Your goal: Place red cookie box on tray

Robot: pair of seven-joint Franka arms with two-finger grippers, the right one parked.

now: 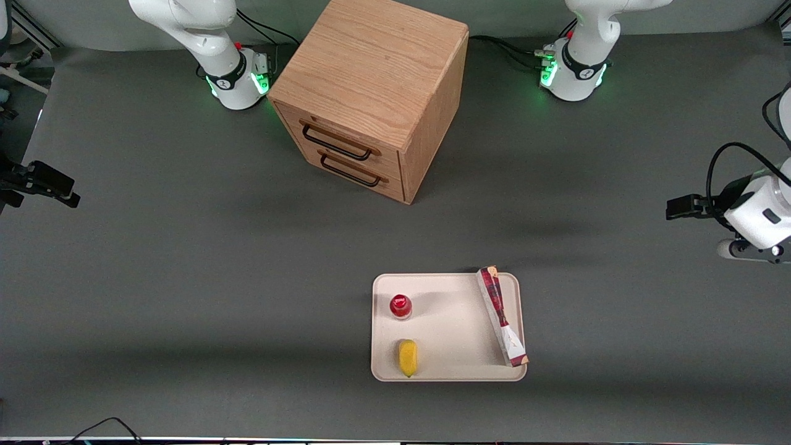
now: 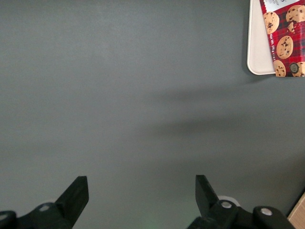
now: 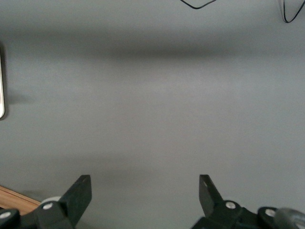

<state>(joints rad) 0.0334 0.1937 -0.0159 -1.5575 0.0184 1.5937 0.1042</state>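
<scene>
- A grey table [image 1: 185, 278] spreads under the whole scene, with a wooden cabinet [image 1: 371, 93] of two drawers standing at twelve o'clock from the tray, its dark handles turned toward the front camera.
- The tray [image 1: 448, 371], cream-white with rounded corners and a low rim, lies nearer the front camera than the cabinet.
- The red cookie box [image 1: 502, 316] already lies on the tray, stretched along the edge nearest the working arm, running from about twelve o'clock to five o'clock; its two ends reach or slightly overhang the rim, and in the left wrist view the cookie-printed end [image 2: 285, 38] pokes just past the tray's corner [image 2: 259, 67].
- The gripper [image 1: 680, 207] hovers well apart from the tray at roughly two o'clock, toward the working arm's end of the table; in the left wrist view its fingers [image 2: 76, 195] stand wide apart with nothing between them, over bare table.
- A red-capped bottle [image 1: 400, 306] stands upright on the tray at about nine o'clock from the box, and a small yellow fruit [image 1: 407, 357] lies at six o'clock from the bottle.
- The box looks light, thin and stiff along its length, yet its cardboard faces would likely dent under a hard squeeze and may be slick; a hold across the narrow width near the middle looks the safest way to keep it level.
- By the look of things, the task is done.
</scene>
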